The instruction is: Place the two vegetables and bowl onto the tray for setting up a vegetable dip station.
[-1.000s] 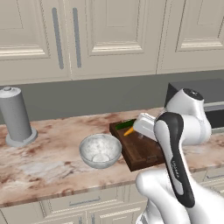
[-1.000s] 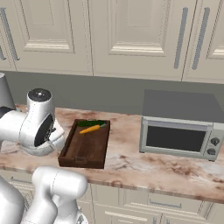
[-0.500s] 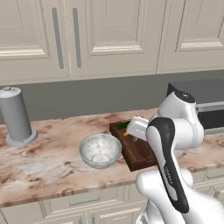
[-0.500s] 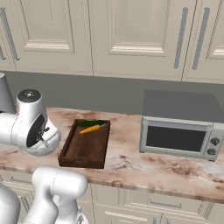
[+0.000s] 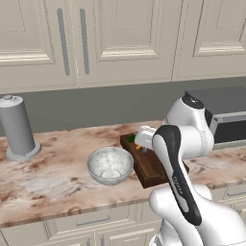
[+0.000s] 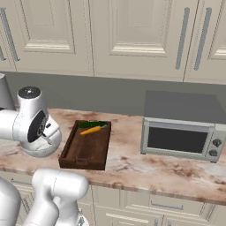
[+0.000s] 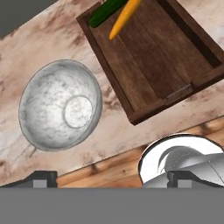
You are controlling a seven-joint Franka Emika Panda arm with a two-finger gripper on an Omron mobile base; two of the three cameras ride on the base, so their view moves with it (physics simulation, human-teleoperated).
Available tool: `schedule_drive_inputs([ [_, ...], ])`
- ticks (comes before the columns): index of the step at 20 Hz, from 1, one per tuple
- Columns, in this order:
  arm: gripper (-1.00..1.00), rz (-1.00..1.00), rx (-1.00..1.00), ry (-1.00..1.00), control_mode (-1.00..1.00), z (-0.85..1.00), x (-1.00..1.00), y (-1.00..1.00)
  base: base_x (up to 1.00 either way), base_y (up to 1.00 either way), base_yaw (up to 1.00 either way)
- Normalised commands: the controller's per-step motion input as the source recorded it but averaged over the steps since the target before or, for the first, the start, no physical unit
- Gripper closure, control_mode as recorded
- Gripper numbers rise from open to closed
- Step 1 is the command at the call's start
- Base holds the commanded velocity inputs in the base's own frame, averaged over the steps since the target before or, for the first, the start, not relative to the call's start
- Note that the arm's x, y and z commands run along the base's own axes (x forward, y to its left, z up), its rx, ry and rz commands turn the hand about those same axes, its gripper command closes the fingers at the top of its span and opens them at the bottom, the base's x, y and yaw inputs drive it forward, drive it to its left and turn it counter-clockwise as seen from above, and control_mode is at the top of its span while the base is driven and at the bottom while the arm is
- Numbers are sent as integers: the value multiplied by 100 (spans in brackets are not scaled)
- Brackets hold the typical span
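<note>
My gripper (image 7: 111,177) stands spread wide, with nothing between its fingertips (image 7: 41,178) and nothing touching them. In the hand view the two dark tips rise at the bottom edge, far apart, and I look down past them onto the desk (image 7: 48,48).

The bowl (image 7: 60,105) sits empty on the marbled desk, upright, its pale mottled inside facing me. It lies just beside the tray (image 7: 151,65), close to one long side, but a strip of desk shows between the two, so they do not touch. From the left base view the bowl (image 5: 110,165) stands near the front of the desk (image 5: 43,178), to the left of the tray (image 5: 149,168), and my arm crosses in front of part of the tray. There my gripper (image 5: 143,138) hangs high in front of the tray.

Both vegetables already lie inside the tray. The carrot (image 7: 124,17) and the dark-green vegetable (image 7: 107,12) rest side by side at one short end, touching or nearly so. In the right base view the carrot (image 6: 92,129) and the green vegetable (image 6: 93,124) sit at the far end of the tray (image 6: 84,152), by the wall.

A grey cylinder (image 5: 17,127) stands upright at the far left of the desk, and a toaster oven (image 6: 181,137) sits well apart to the right of the tray.
</note>
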Motion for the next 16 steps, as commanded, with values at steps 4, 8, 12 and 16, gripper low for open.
schedule_drive_inputs([
  [4, -100, 0, -8, 0, -100, -8, 0, 1, 0, 0, 0],
  [8, -100, 0, -5, 0, -100, -9, 3, 8, 0, 0, 0],
  [12, -100, 1, -1, 0, -100, -9, 16, 15, 0, 0, 0],
  [16, -100, 1, 0, 0, -100, -12, 26, 16, 0, 0, 0],
])
